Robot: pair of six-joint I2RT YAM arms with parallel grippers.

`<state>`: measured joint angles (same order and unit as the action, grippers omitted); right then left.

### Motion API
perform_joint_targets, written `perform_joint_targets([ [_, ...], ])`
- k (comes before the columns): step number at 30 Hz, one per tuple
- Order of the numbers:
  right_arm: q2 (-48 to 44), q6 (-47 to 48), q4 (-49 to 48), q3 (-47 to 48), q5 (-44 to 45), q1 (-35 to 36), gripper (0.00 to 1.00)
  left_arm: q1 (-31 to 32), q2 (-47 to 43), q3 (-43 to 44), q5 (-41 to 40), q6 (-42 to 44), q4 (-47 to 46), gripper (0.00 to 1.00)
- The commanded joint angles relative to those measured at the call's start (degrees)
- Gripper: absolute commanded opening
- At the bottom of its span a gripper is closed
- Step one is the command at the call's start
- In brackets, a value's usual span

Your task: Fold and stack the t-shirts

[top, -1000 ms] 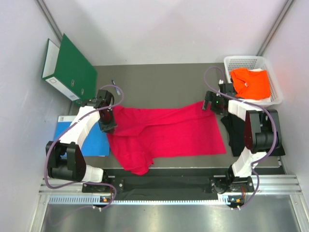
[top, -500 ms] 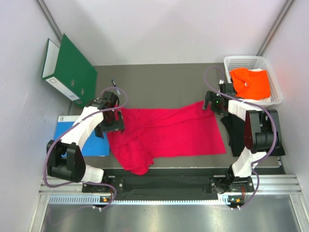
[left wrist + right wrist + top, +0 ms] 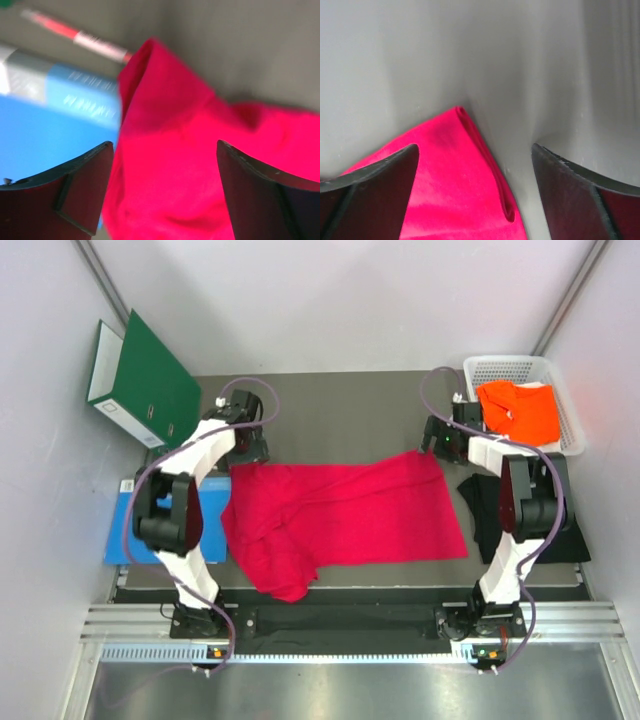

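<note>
Orange t-shirt (image 3: 520, 412) in white basket (image 3: 510, 368); red t-shirt (image 3: 345, 510) on table (image 3: 340, 410).

Bare table (image 3: 340, 410) lies behind the red t-shirt (image 3: 340, 510), between green binder (image 3: 150, 380) and basket (image 3: 510, 367).

Top view. At centre we mark the crimson t-shirt (image 3: 340, 515), plain and without pattern. At 2 o'clock we mark the orange t-shirt (image 3: 520, 410), bright and plain, in the white basket (image 3: 505, 363) with lattice walls. At 3 o'clock lies the black t-shirt (image 3: 485, 520). At 10 o'clock we show the binder (image 3: 155, 375), green with a white spine, and at 9 o'clock the blue sheet (image 3: 122, 535), with a printed pale band along its edge. The table (image 3: 340, 410) is dull grey-brown. The left arm (image 3: 185, 475) and right arm (image 3: 500, 455) are white with black joints and pale violet cables. In the left wrist view we note a blurred pen (image 3: 75, 34), red and white, at 11 o'clock.
</note>
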<state>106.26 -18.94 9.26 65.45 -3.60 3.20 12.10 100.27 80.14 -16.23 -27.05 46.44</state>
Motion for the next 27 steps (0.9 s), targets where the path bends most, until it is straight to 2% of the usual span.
perform_joint_targets([
  [1,3.8,-1.2,0.1,0.8,-2.1,0.0,0.88,-0.5,7.5,5.9,-1.5,0.1,-2.1,0.84],
  [6,3.3,-1.2,1.8,1.5,-2.5,0.0,0.85,-0.8,12.3,9.9,-3.7,-1.8,1.5,0.81],
  [11,3.5,-0.8,4.0,2.7,-2.7,0.4,0.83,-1.9,12.5,9.0,-5.1,-2.3,1.7,0.83],
  [16,5.7,-0.7,6.2,5.1,-4.7,0.9,0.72,-3.0,15.5,10.4,-5.2,-2.3,2.3,0.78],
  [20,8.8,-0.1,10.0,9.0,-6.7,1.2,0.65,-3.2,19.2,13.8,-5.9,-2.2,4.8,0.63],
  [21,9.1,-0.1,10.1,9.2,-6.9,1.1,0.62,-3.2,19.5,14.3,-5.9,-2.0,4.5,0.51],
  [22,9.1,0.0,10.0,9.2,-7.0,1.1,0.48,-3.2,20.0,14.4,-5.9,-1.9,4.2,0.44],
  [23,9.1,0.0,10.1,9.3,-7.0,1.1,0.39,-3.2,20.1,14.8,-5.8,-1.8,3.9,0.33],
  [24,8.8,0.0,10.2,9.1,-6.9,1.1,0.31,-3.2,20.1,15.1,-5.9,-1.5,3.3,0.13],
  [25,8.6,0.1,10.1,9.0,-6.7,1.2,0.17,-3.2,20.5,15.6,-6.2,-1.3,3.4,0.0],
  [27,7.6,0.1,9.4,8.2,-6.0,1.2,0.07,-3.3,21.2,17.5,-6.5,-1.3,3.8,0.0],
])
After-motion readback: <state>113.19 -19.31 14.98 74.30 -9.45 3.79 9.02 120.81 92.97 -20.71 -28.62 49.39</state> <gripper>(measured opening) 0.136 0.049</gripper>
